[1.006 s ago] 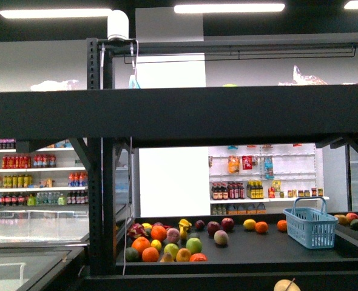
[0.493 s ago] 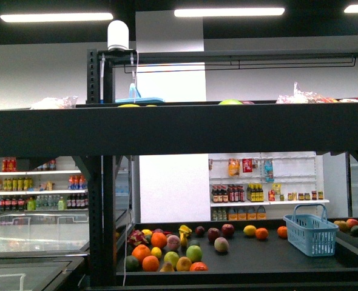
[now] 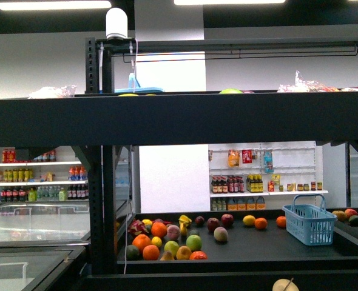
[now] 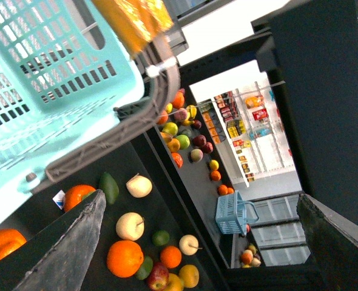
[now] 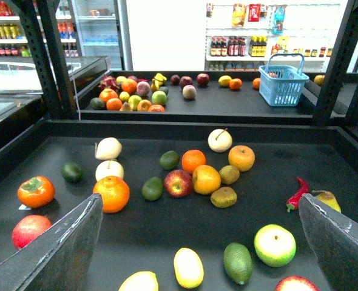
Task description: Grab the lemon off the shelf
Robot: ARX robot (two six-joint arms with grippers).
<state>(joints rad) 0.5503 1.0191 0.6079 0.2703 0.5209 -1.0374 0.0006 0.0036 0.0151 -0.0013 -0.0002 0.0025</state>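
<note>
judging from the right wrist view, the likeliest slip was grabbing the wrong fruit: the lemon [image 5: 189, 267] lay on the shelf [image 5: 270, 176] tier, near a second yellow fruit [image 5: 141, 282] and just beside a green oval fruit [image 5: 238, 262], so a loose approach could have closed on a neighbour or rolled the lemon away; the right fingers [image 5: 64, 248] were spread wide, holding and touching nothing, and the left fingers [image 4: 70, 242] were likewise wide apart and empty

On the matte black shelf [image 5: 276, 167] lie a pale yellow lemon [image 5: 188, 267], a red chilli [image 5: 297, 194] and a yellow-green apple [image 5: 275, 245].
</note>
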